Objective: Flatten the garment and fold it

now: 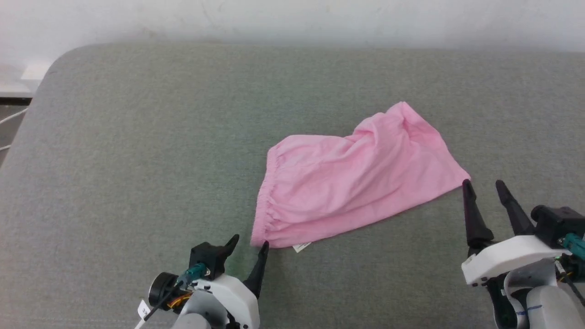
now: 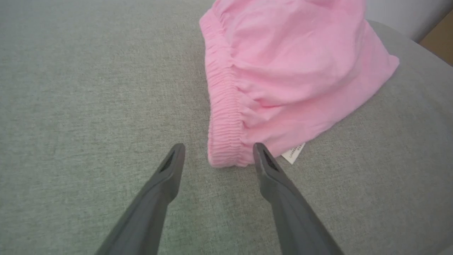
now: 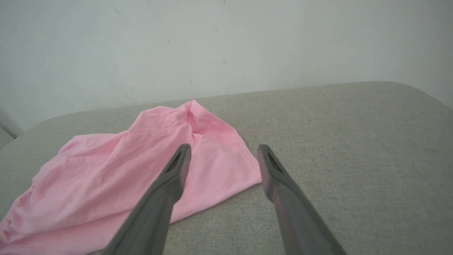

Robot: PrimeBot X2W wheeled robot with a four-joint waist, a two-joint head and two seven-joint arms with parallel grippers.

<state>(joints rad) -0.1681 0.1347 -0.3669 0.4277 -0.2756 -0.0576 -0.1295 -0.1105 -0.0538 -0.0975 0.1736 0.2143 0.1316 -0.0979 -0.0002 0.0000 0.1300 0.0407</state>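
**Head view.** The garment (image 1: 356, 183) lies crumpled on the grey padded worktop (image 1: 137, 137), right of centre. Its gathered waistband (image 1: 267, 201) forms the left edge. A white label (image 1: 301, 247) protrudes from the near edge. My left pincer (image 1: 250, 241) sits at the waistband's near corner, fingers spread, with one fingertip at the cloth edge. My right pincer (image 1: 482, 183) is spread and empty, its inner fingertip just beside the garment's right-hand corner. A pale wall (image 1: 292, 18) runs behind the worktop.

**Left wrist view.** The left pincer (image 2: 218, 146) is spread. The near corner of the waistband (image 2: 221, 106) lies between the two fingertips, not pinched. One fingertip overlaps the garment (image 2: 290, 71) edge, just beside the label (image 2: 293, 153). I cannot tell whether it touches the cloth.

**Right wrist view.** The right pincer (image 3: 224, 147) is spread and holds nothing. The garment (image 3: 124, 170) extends from between the fingers toward the lower left of this view. Its corner lies between the fingertips. One finger crosses in front of the cloth, the other over bare worktop (image 3: 354, 141). I cannot tell how far the fingers stand above the cloth.
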